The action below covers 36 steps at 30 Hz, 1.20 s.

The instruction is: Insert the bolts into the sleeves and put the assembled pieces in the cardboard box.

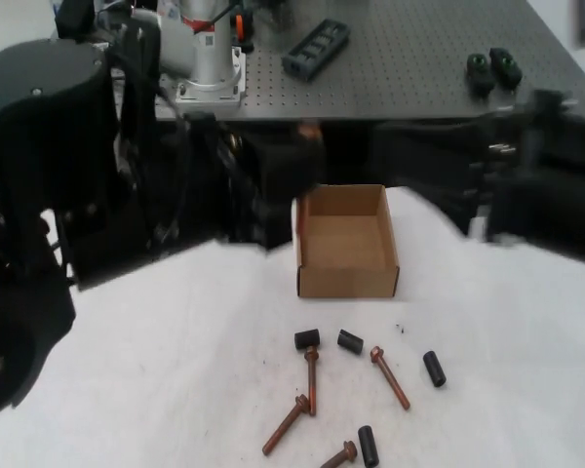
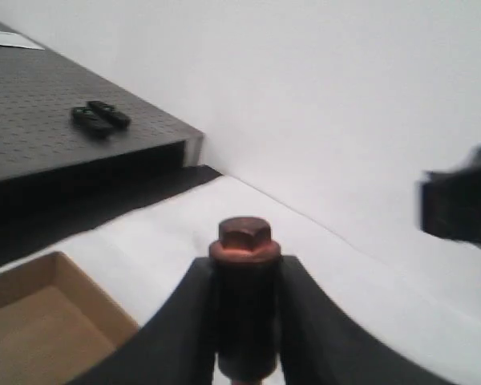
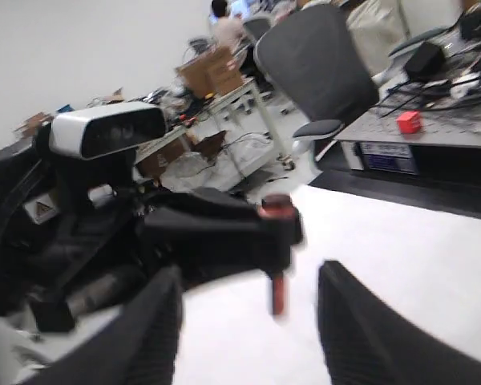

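Left wrist view: left gripper (image 2: 244,277) tight on a copper bolt (image 2: 244,237); right gripper (image 3: 250,277) spread, empty.

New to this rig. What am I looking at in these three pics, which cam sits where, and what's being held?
Two black robot arms work over a white cloth. The high view looks forward and down from behind them. On the cloth are an open cardboard box and, nearer the camera, four loose copper bolts and four short black sleeves. The other two pictures come from a camera on each arm's wrist. In the left wrist view the left jaws are shut on a held bolt, head up. The dark part under its head may be a sleeve, but I can't tell. In the right wrist view the right jaws stand open with nothing between them, facing that same bolt.
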Motion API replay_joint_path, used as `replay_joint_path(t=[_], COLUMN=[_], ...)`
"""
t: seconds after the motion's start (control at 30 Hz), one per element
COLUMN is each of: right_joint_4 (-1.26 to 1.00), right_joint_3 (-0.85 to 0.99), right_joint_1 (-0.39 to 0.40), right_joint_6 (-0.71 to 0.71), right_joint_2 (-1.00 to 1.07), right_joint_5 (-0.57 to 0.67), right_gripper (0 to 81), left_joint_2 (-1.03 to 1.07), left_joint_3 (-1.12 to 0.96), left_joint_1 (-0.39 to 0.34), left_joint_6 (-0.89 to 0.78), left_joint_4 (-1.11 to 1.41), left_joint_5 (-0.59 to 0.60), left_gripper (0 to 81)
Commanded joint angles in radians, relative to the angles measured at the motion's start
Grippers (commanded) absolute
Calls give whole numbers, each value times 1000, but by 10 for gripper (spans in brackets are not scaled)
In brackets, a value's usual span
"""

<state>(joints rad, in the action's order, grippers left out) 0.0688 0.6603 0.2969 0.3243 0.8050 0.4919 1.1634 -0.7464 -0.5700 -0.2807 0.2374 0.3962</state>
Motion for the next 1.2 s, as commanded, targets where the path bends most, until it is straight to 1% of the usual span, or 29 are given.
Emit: replay_joint_path(t=[0.0,0.1,0.13,0.2,0.27,0.37,0.47,0.6,0.73,0.93,1.07,1.17], right_joint_4=[272,526,600,706,758,795,800,779,724,611,487,450], right_joint_3=[4,4,4,4,4,4,4,4,4,4,13,49], right_joint_1=[-82,-145,-155,-168,-169,-169,-169,-166,-166,-166,-166,-166], right_joint_6=[-112,-161,-170,-185,-185,-183,-183,-190,-210,-244,-258,-286], right_joint_2=[-99,-161,-170,-168,-147,-90,-22,73,150,292,422,539], right_joint_5=[-116,-251,-292,-382,-433,-463,-482,-482,-482,-474,-474,-474], right_gripper=[378,378,378,378,378,378,378,378,378,378,378,378], left_joint_2=[95,265,338,465,605,786,952,1100,1177,1184,1184,1184], left_joint_3=[-85,-252,-327,-489,-655,-877,-1068,-1260,-1337,-1337,-1337,-1337], left_joint_1=[19,28,28,28,28,28,28,28,28,28,28,28], left_joint_6=[-60,-85,-78,-52,-24,10,13,13,-7,-58,-86,-86], left_joint_4=[5,-164,-237,-385,-525,-688,-794,-928,-1002,-1007,-1047,-1051], left_joint_5=[-122,-168,-186,-184,-201,-250,-280,-296,-319,-341,-341,-343], left_gripper=[7,7,7,7,7,7,7,7,7,7,0,41])
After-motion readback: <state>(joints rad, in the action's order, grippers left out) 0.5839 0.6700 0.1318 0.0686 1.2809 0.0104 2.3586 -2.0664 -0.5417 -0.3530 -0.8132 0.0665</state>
